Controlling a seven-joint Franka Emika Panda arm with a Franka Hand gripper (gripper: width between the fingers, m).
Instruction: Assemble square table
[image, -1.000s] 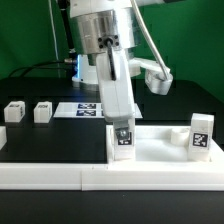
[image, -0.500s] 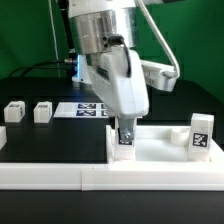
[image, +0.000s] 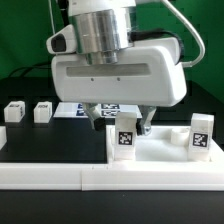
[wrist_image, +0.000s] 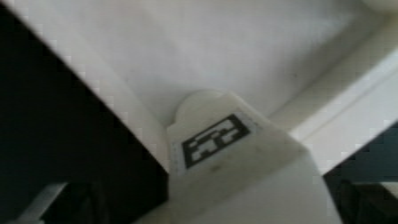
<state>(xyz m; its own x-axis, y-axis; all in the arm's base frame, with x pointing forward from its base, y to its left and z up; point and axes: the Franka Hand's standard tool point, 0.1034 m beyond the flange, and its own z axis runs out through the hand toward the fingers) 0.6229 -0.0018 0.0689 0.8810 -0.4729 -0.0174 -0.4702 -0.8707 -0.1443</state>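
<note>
The claw (image: 127, 123) had swung round and opened wide, letting go of the leg (image: 124, 140). That leg stood upright, unheld, at a corner of the square table slab (image: 165, 152), so it was probably seated

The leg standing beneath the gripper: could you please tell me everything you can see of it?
The leg is a small white blocky piece, plastic by its look, with a black-and-white tag on the face turned toward the exterior camera. It stands upright on the white square slab, close to the slab's edge on the exterior view's left. The gripper hangs over it, open, one finger on either side; neither appears to touch it.
</note>
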